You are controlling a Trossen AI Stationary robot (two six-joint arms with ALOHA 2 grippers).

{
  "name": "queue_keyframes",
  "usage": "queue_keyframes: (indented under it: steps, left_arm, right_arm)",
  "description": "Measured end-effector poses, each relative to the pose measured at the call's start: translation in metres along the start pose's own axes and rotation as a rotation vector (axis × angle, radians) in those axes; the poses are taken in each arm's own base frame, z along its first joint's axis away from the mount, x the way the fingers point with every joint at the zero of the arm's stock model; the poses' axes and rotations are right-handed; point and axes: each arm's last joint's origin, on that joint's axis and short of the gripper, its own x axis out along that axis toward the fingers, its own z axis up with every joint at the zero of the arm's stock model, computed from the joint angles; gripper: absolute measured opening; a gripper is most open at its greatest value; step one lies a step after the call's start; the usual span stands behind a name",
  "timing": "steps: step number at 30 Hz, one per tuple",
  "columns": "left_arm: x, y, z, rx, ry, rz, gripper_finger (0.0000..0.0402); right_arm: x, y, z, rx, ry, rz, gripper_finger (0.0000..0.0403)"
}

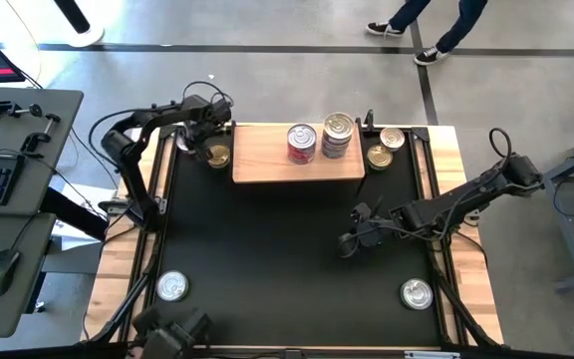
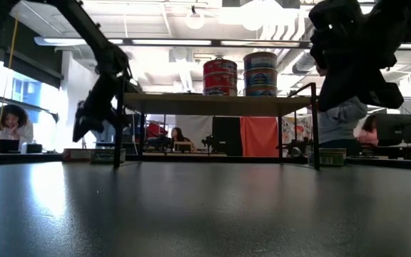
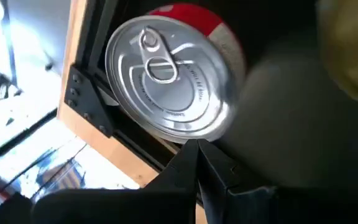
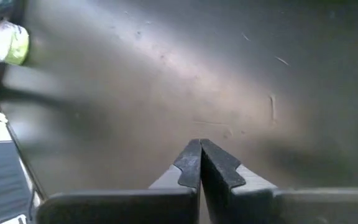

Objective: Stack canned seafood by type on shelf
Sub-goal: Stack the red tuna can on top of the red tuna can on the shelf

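Observation:
The shelf [image 1: 267,160] stands at the far middle of the black mat [image 1: 267,239]. It bears a stack of red-labelled tins [image 1: 301,143] and a taller stack of bluish ones [image 1: 337,135]. My left gripper [image 3: 197,152] is shut and hovers at the shelf's left end, tipped down over a silver-lidded, red-labelled tin [image 3: 166,78] on the mat. A gold-lidded tin [image 1: 217,156] lies beside it. My right gripper [image 4: 199,152] is shut and hangs over bare mat right of centre [image 1: 352,239]. My left gripper's shut fingertips [image 3: 188,155] stand at the near rim [image 3: 185,134] of the red-labelled tin's lid, coming slanting from above. Whether they touch it I cannot tell. The tin sits flat on the mat, lid up.
Two gold-lidded tins [image 1: 392,138] [image 1: 380,157] lie on the mat right of the shelf. Silver-lidded tins sit near the front left [image 1: 172,287] and front right [image 1: 417,293]. The mat's wooden frame [image 3: 79,106] runs close by the left gripper. People are in the room beyond.

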Motion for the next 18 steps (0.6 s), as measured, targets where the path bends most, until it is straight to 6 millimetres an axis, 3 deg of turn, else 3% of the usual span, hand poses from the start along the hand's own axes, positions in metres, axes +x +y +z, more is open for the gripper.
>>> queue_keyframes:
  steps: [6,18]
  left_arm:
    - [0.021,0.008,0.007,-0.057,0.036,-0.007,0.0000]
    - [0.024,0.006,0.014,-0.141,0.007,-0.068,0.0000]
  right_arm:
    - [0.000,0.001,0.000,0.026,-0.001,0.015,0.0000]
    - [0.000,0.008,0.002,0.080,-0.015,0.080,0.0000]
